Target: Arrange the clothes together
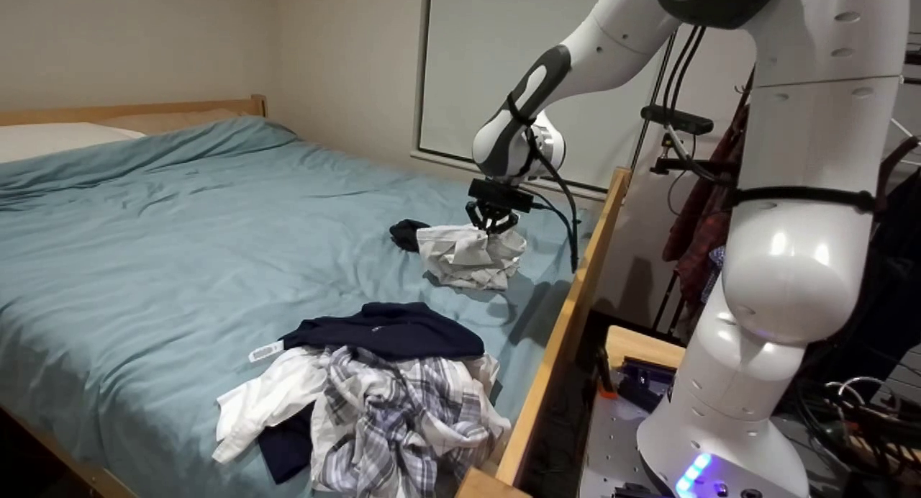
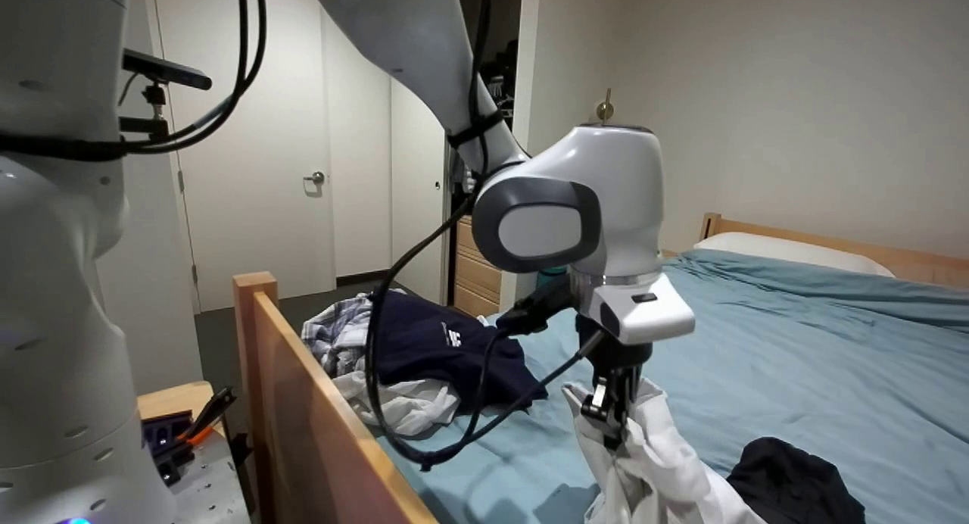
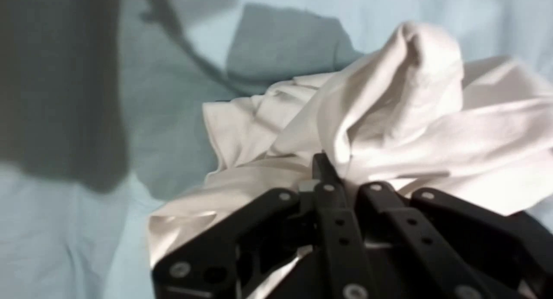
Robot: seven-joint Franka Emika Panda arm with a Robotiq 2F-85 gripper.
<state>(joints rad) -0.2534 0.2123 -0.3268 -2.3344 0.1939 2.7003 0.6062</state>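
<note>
My gripper (image 1: 493, 227) is shut on a crumpled off-white garment (image 1: 468, 260) at the foot end of the bed. In the wrist view, the fingers (image 3: 339, 173) pinch a fold of the off-white garment (image 3: 250, 130). In an exterior view, the cloth (image 2: 670, 463) rises to the gripper (image 2: 612, 433) in a peak. A black cloth (image 1: 407, 234) lies beside it, also visible in an exterior view (image 2: 795, 482). A separate pile holds a navy garment (image 1: 388, 332) on top, a grey-white plaid shirt (image 1: 388, 419) and a white garment (image 1: 273, 397) with a tag.
The clothes lie on a bed with a blue-green sheet (image 1: 180, 253). A raised wooden board (image 1: 568, 325) runs between the bed and the robot base, also seen in an exterior view (image 2: 325, 403). A black cable (image 2: 371, 372) loops down from the arm near the board.
</note>
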